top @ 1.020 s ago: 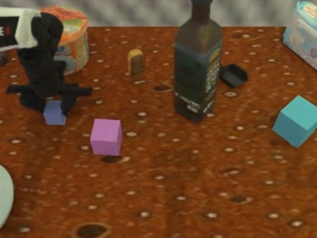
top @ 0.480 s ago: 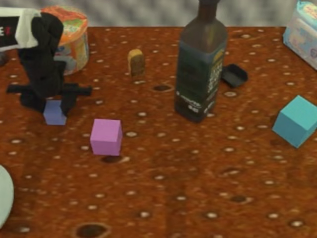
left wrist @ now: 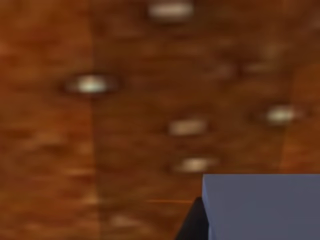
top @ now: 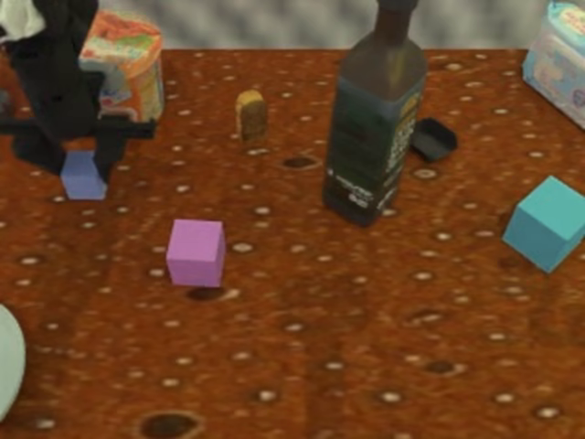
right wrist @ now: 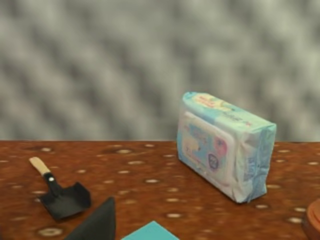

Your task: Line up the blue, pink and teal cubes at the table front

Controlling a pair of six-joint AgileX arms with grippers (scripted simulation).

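The left claw (top: 84, 169) gripped the blue cube (top: 84, 176), apparently raised off the tabletop (top: 302, 347); carrying it frontward came next. Right claw's state: unclear.

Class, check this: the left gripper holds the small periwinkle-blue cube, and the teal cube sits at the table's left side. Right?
Not quite. In the top view the large teal-turquoise cube sits at the table's right side. The left gripper does hold the small periwinkle-blue cube.
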